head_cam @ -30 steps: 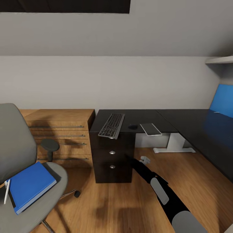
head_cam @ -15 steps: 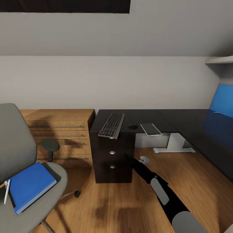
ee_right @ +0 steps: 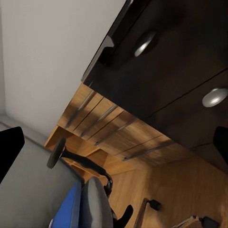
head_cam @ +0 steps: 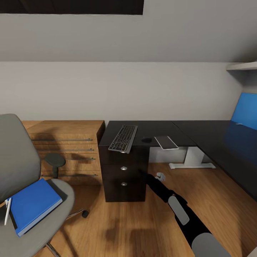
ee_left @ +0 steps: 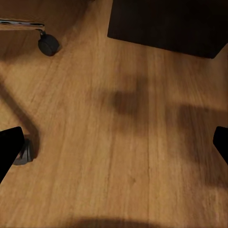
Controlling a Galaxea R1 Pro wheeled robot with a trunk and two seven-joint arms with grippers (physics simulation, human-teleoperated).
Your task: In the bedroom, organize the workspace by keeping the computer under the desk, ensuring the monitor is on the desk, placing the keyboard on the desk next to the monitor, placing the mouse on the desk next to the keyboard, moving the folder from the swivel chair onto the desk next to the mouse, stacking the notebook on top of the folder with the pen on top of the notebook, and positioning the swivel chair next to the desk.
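Black fingers of the right gripper (head_cam: 140, 172) spread wide and empty, near the dark drawer unit (head_cam: 124, 174) of the desk (head_cam: 200, 134). Left gripper (ee_left: 114, 147) gapes over bare wood floor (head_cam: 142, 228). Keyboard (head_cam: 123, 138), a small dark mouse-like shape (head_cam: 146, 140) and notebook (head_cam: 166, 142) lie on the desk. At near left, folder (head_cam: 33, 205) and pen (head_cam: 7, 210) rest on the chair (head_cam: 21, 185), so stacking remains.
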